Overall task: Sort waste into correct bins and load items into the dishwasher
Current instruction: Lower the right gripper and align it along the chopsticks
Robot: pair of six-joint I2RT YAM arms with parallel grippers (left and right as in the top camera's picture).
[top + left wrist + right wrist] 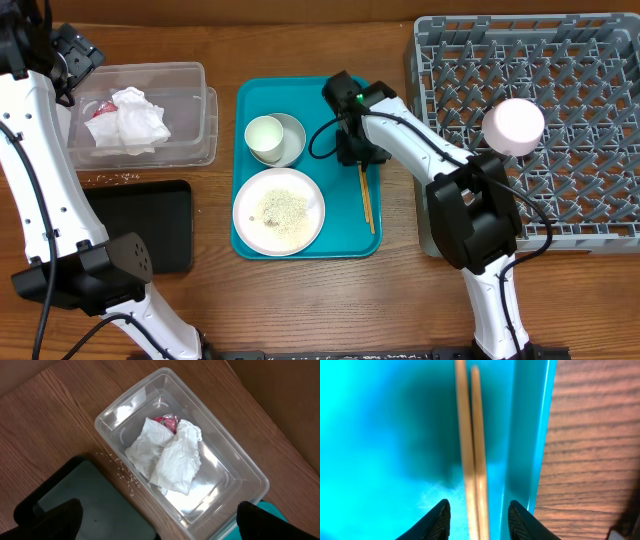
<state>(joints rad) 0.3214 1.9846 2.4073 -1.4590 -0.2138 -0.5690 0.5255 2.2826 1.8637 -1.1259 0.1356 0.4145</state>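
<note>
Crumpled white napkins (167, 457) and a red wrapper scrap (167, 421) lie in the clear tub (195, 120). My left gripper (157, 522) hovers open above the tub. On the teal tray (345, 95), my right gripper (479, 520) stands open astride two wooden chopsticks (470, 435), its fingers (440, 520) clear of them. A white plate (305, 195) carries rice grains (280, 208). A white cup (264, 137) sits in a pale grey bowl (292, 142). A pinkish bowl (513, 125) rests upside down in the grey dish rack (580, 90).
Loose rice grains (110, 178) are scattered on the wood between the tub and the black tray (150, 225). The chopsticks (367, 200) lie along the teal tray's right wall, close to the rack's left edge (420, 120).
</note>
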